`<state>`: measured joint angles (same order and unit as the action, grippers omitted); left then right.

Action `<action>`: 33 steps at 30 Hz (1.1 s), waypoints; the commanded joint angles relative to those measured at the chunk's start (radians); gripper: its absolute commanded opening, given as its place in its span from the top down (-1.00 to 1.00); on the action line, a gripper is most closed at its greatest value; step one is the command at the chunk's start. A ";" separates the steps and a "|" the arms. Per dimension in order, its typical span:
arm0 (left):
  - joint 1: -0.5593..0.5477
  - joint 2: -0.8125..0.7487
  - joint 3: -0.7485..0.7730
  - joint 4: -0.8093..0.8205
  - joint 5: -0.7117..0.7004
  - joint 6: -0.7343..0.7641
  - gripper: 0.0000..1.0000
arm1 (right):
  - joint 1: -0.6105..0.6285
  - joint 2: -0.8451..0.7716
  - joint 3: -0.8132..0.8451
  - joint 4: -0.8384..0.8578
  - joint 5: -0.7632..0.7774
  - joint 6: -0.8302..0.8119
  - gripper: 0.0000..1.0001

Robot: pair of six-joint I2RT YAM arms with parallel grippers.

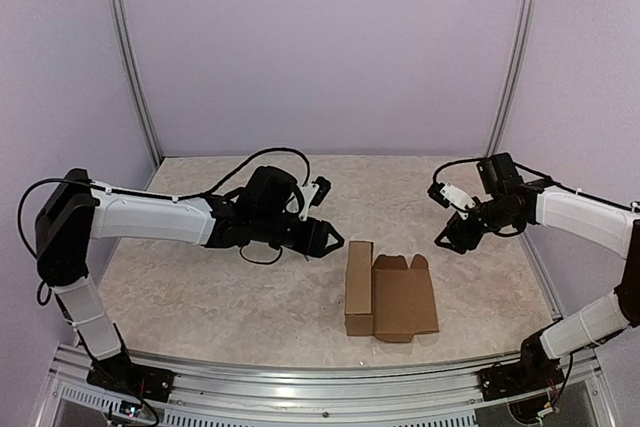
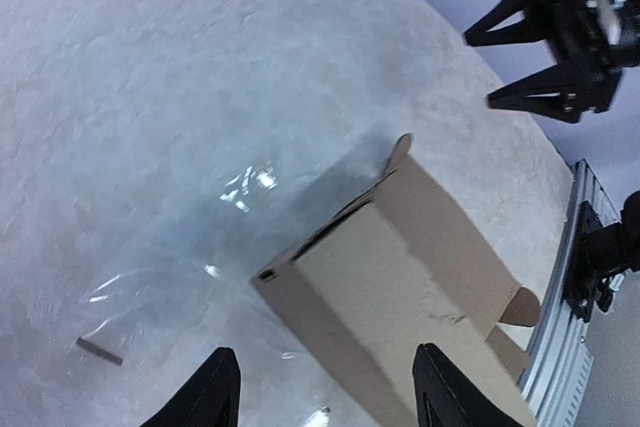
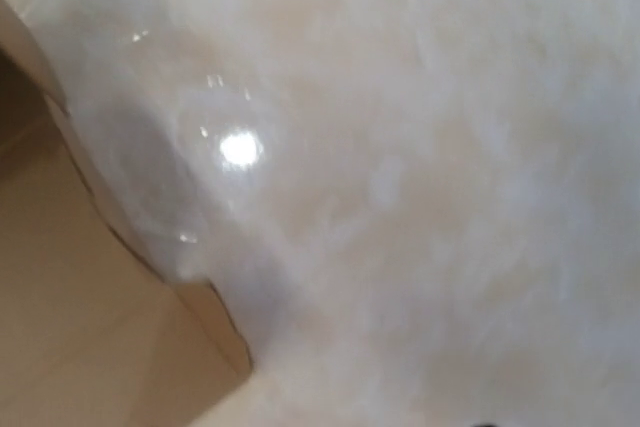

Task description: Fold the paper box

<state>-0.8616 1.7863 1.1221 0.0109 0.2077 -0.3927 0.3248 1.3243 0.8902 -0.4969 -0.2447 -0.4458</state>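
The paper box (image 1: 390, 294) is plain brown cardboard, partly folded, lying on the table right of the middle with notched tabs at its far end. In the left wrist view the paper box (image 2: 400, 277) shows a long closed side and an open flap. My left gripper (image 1: 330, 239) hovers just left of the box, apart from it. Its fingers (image 2: 215, 392) stand partly open with nothing between them. My right gripper (image 1: 445, 237) hangs above and right of the box, its jaws spread open (image 2: 478, 71). The right wrist view shows only a blurred box edge (image 3: 80, 307); its own fingers are out of frame.
The table top (image 1: 200, 287) is pale and marbled. A metal rail (image 1: 320, 387) runs along the near edge and also shows as a ribbed metal rail (image 2: 560, 347) past the box. Lilac walls and two upright posts (image 1: 130, 57) close in the back and sides.
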 commanded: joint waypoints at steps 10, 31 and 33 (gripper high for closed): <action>-0.123 0.028 0.129 -0.163 0.017 0.199 0.31 | -0.145 0.162 -0.006 -0.070 -0.345 0.093 -0.30; -0.173 0.119 0.169 -0.175 -0.008 0.225 0.35 | -0.145 0.308 0.034 -0.102 -0.276 0.094 -0.38; -0.181 0.095 0.173 -0.178 -0.044 0.230 0.34 | -0.144 0.305 0.034 -0.102 -0.273 0.091 -0.38</action>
<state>-1.0183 1.8935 1.2789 -0.1307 0.2218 -0.1886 0.1894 1.6253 0.9043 -0.5800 -0.5308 -0.3542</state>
